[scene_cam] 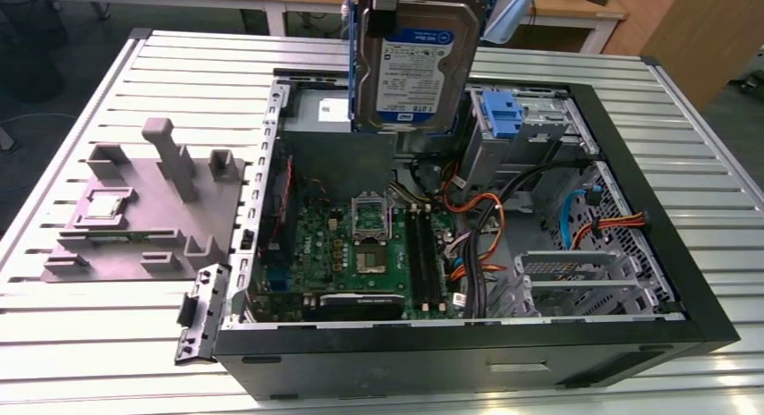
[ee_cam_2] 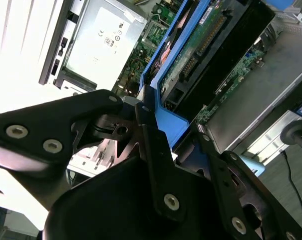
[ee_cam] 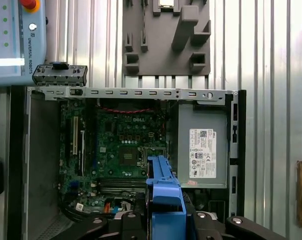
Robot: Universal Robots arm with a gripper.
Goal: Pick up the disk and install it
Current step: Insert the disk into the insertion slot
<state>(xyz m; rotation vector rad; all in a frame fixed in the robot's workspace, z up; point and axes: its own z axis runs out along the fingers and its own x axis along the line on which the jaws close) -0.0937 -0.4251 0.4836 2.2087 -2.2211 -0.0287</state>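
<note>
I have the gripper (ee_cam_2: 170, 125) clamped on the blue side rails of the disk (scene_cam: 418, 71). The disk hangs upright at the top centre of the exterior view, label toward the camera, above the open computer case (scene_cam: 668, 281). A grey fixture (scene_cam: 143, 209) sits on the desk (scene_cam: 120, 343) at the exterior view's left.

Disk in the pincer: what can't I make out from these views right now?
Exterior view: the top edge cuts off most of the pincer; the disk partly hides the power supply behind it.
Second wrist view: the pincer's links cover the disk's near end.
First wrist view: the disk's blue rail hides part of the case interior.
</note>
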